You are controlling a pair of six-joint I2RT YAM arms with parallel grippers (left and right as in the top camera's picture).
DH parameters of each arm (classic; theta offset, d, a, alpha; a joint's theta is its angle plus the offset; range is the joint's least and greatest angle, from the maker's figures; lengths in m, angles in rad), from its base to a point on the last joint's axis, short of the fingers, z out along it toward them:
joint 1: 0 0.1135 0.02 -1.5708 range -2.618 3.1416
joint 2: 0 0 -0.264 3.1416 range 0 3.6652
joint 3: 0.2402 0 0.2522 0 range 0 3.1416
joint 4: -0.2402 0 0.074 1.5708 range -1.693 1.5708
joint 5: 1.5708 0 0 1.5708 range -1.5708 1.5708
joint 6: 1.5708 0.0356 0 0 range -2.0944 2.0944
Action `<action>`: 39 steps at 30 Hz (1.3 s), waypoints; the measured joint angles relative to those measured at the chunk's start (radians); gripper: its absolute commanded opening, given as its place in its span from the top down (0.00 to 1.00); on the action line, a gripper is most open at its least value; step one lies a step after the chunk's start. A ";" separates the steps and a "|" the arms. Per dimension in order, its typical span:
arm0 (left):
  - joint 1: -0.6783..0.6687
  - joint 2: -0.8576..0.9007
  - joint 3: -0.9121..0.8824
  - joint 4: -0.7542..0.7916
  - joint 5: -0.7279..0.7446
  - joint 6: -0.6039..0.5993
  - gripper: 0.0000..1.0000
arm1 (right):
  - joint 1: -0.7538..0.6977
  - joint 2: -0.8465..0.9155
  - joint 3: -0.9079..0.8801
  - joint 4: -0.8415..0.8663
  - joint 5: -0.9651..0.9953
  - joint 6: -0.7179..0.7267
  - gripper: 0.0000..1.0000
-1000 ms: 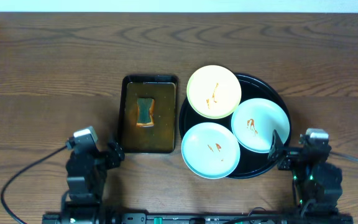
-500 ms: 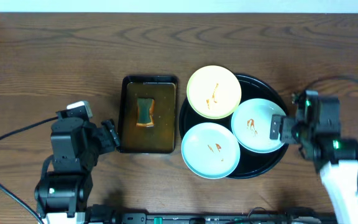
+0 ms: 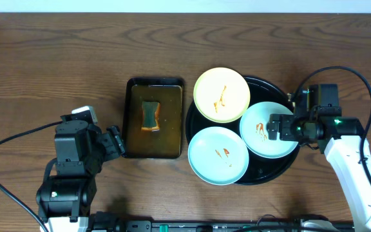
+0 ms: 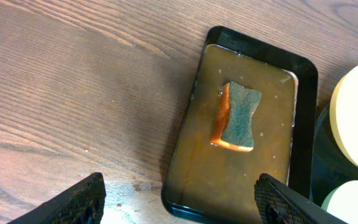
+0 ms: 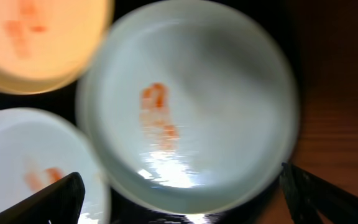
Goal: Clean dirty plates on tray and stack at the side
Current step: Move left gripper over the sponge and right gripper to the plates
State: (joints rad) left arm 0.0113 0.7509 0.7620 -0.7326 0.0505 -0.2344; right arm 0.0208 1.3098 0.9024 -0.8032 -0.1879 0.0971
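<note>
My right pincer [image 3: 271, 127] hangs over the black tray [image 3: 287, 164], its two fingers [image 5: 48, 200] spread wide and pinching nothing. In my right wrist view they frame the right-hand mint plate [image 5: 216, 93], which lies directly below, somewhat blurred, with an orange-red smear [image 5: 157, 118] left of its middle. That plate rests on the right side of the tray. The yellow plate [image 3: 221, 95] sits at the tray's far left, overhanging the rim there, with a thin streak of sauce on it. The near mint plate [image 3: 218, 154] sits at the tray's near left, also reaching past the rim, with a small streak at its centre. The three plates touch or nearly touch one another; I cannot tell whether any edge overlaps. All three are dirty and none is stacked. My left pincer [image 3: 114, 143] is just beside the near left corner of the dark rectangular pan [image 3: 165, 140], with its fingers spread apart and empty. The pan lies on the wooden table [image 3: 50, 64] just left of the tray and holds brownish liquid. A sponge [image 3: 149, 116] lies near its middle, green face up and orange edge showing.
</note>
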 measured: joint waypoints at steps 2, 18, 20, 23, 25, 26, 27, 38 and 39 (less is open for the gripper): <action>0.000 0.000 0.000 0.000 0.000 0.000 0.22 | 0.000 0.000 0.000 0.000 -0.065 0.001 0.01; 0.000 0.089 0.057 0.096 0.063 0.030 0.38 | 0.197 0.000 0.000 -0.082 -0.047 0.146 0.01; 0.000 0.169 0.111 0.098 0.073 0.031 0.39 | 0.201 0.000 0.000 -0.074 -0.042 0.157 0.01; -0.002 0.301 0.184 0.099 0.082 0.031 0.40 | 0.201 0.000 0.000 -0.069 -0.027 0.167 0.01; -0.016 0.390 0.220 0.109 0.081 0.031 0.40 | 0.201 -0.001 0.000 -0.068 -0.024 0.171 0.01; -0.033 0.436 0.234 0.125 0.082 0.031 0.39 | 0.201 -0.001 0.000 -0.068 -0.021 0.174 0.01; -0.049 0.472 0.239 0.138 0.082 0.031 0.39 | 0.201 -0.001 0.000 -0.067 -0.020 0.174 0.01; -0.184 0.799 0.242 0.227 0.090 0.040 0.31 | 0.201 -0.001 0.000 -0.067 -0.009 0.180 0.01; -0.186 0.819 0.242 0.232 0.091 0.041 0.32 | 0.201 -0.001 0.000 -0.067 -0.007 0.180 0.01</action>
State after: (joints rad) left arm -0.1745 1.5703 1.0042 -0.5007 0.1417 -0.1932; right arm 0.2218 1.3087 0.9024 -0.8700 -0.1951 0.2775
